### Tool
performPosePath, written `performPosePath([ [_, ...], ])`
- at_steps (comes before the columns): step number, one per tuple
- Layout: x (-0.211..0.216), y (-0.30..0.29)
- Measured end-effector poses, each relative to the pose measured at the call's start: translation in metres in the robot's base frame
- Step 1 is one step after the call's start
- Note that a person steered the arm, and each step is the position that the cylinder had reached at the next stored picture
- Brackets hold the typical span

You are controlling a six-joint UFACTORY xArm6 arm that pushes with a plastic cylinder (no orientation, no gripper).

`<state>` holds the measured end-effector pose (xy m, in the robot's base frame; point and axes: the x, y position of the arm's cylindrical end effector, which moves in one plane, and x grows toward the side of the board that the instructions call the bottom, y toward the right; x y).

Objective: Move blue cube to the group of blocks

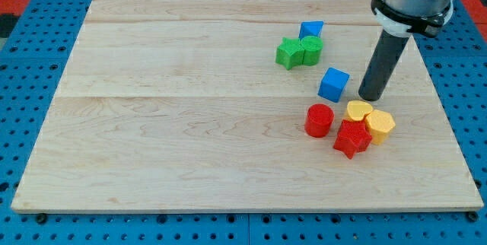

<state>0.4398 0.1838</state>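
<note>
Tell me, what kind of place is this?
Probably a robot test lab: a pale wooden board on a blue perforated bench, small coloured blocks like the blue cube, with my tip just to its right.

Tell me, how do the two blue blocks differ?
The blue cube is a plain box shape; the other blue block looks angular, but its exact shape is hard to make out. The cube stands alone just left of my tip; the other blue block sits nearer the view's top, touching the green blocks. The cube shows whole; the other is partly hidden behind the green ones. Both share the same blue.
</note>
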Motion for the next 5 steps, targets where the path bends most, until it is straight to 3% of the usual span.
performPosePath([
  [1,-0.008,0.008],
  [4,-0.05,-0.049],
  [5,-0.045,-0.066],
])
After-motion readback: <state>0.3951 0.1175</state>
